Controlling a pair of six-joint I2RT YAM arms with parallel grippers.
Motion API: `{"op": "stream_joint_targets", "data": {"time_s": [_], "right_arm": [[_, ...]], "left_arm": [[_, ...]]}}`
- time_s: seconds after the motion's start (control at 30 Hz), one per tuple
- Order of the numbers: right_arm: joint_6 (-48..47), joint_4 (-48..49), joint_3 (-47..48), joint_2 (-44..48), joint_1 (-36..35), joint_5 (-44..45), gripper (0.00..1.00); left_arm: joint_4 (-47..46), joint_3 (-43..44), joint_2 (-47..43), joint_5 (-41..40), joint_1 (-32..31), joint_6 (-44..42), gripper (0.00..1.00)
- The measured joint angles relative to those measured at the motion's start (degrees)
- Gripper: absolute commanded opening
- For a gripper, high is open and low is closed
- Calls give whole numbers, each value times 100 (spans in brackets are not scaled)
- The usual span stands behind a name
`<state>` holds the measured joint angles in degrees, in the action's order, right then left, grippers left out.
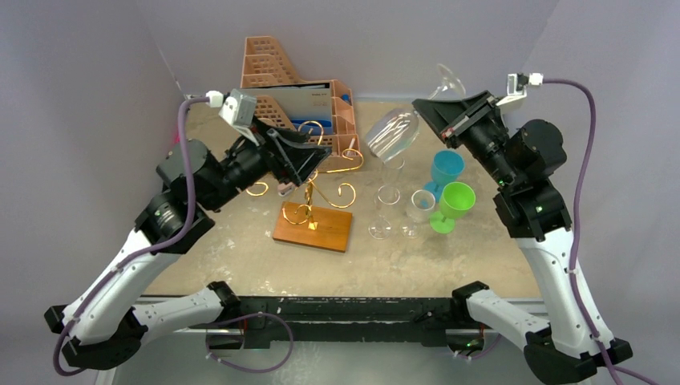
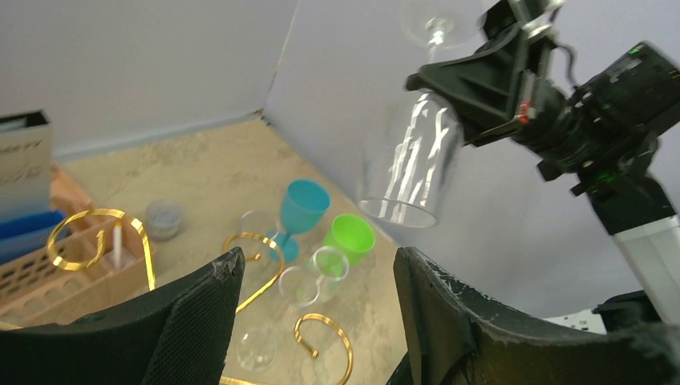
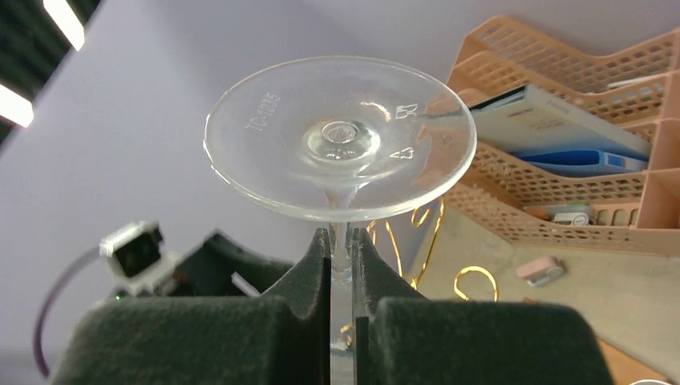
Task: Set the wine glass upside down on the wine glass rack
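Observation:
The clear wine glass (image 1: 393, 135) hangs upside down and tilted above the table, its foot (image 3: 341, 136) on top. My right gripper (image 1: 429, 107) is shut on its stem just above the bowl. In the left wrist view the bowl (image 2: 410, 160) hangs mouth down, above and beyond my jaws. The wine glass rack (image 1: 314, 228), gold scroll arms on a brown wooden base, stands left of the glass. My left gripper (image 1: 317, 164) hovers open at the rack's upper arms with nothing between its fingers (image 2: 317, 281); gold curls (image 2: 321, 337) show below it.
A peach perforated organizer (image 1: 297, 88) with papers stands behind the rack. A blue goblet (image 1: 446, 168), a green goblet (image 1: 455, 200) and three clear glasses (image 1: 389, 204) (image 1: 421, 204) stand right of the rack, below the held glass.

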<state>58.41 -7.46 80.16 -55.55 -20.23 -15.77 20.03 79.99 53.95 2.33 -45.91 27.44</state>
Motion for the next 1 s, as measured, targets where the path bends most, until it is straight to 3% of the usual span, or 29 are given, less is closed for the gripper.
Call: {"op": "stream_joint_targets", "data": {"time_s": [0.27,0.57,0.77,1.0], "right_arm": [[-1775,-380,31,468,-2,-1781,0],[-3486,-1379,310,1224,-2,-3176,0],[-4577,-2024,-358,1451,-7,-3580,0],[-5215,-2133,-1298,988,-7,-3558,0]], "left_arm": [[1462,424,-205,-791,0,-2,67],[2046,564,-240,-1364,0,-2,67],[2277,597,-234,-1818,0,-2,67],[2677,828,-195,-2122,0,-208,67]]}}
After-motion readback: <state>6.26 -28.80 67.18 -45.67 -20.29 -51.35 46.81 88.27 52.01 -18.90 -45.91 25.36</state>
